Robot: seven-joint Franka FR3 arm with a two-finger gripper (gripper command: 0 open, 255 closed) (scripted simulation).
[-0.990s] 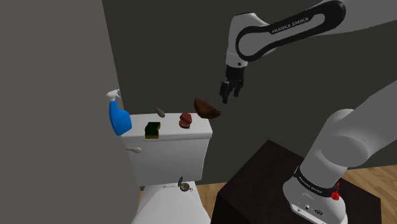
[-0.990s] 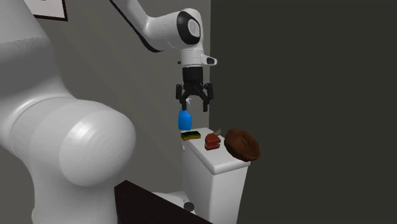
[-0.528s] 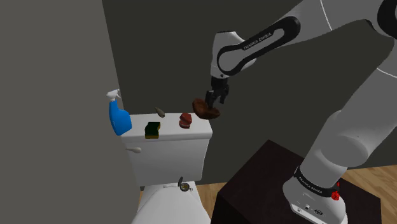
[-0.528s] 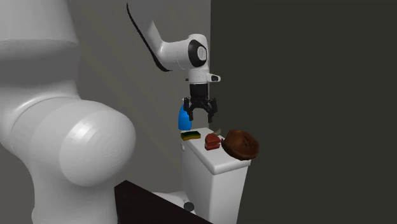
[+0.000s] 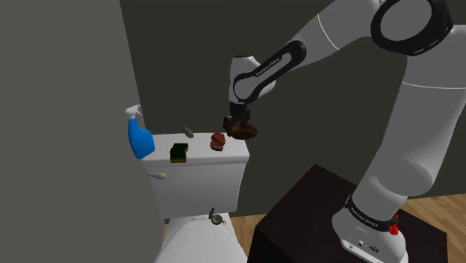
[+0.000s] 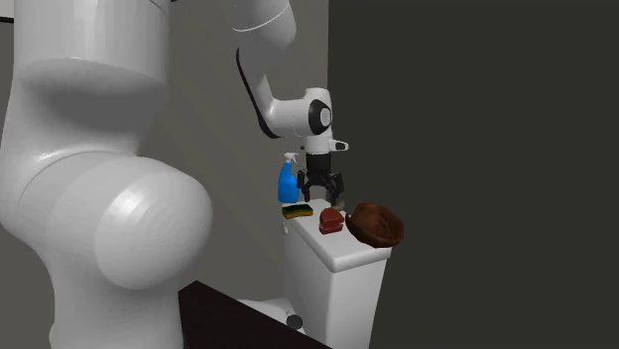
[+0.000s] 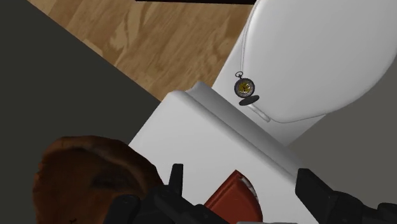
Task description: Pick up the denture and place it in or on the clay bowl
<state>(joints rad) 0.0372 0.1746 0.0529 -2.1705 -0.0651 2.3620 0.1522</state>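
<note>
The denture [image 5: 218, 141] [image 6: 331, 221], red-brown, lies on the white toilet tank lid [image 5: 200, 158]. The brown clay bowl [image 5: 246, 132] [image 6: 377, 224] sits at the lid's end, overhanging its edge. My black gripper [image 5: 236, 125] [image 6: 323, 193] hangs open a little above the denture, close beside the bowl. In the wrist view the denture [image 7: 232, 200] shows between the spread fingers of the gripper [image 7: 242, 186], untouched, with the bowl [image 7: 89, 181] just outside one finger [image 7: 175, 179].
Also on the lid are a blue spray bottle [image 5: 139, 134], a yellow-and-green sponge [image 5: 179, 152] and a small grey object [image 5: 188, 132]. A pocket watch [image 7: 243, 86] lies on the toilet seat lid below. Dark walls stand close behind and beside the tank.
The gripper has come down and moved toward the shoulder view's left, from beside the bowl to just over the denture. It has stayed open. The bowl has tipped to a different tilt; the other objects have not moved.
</note>
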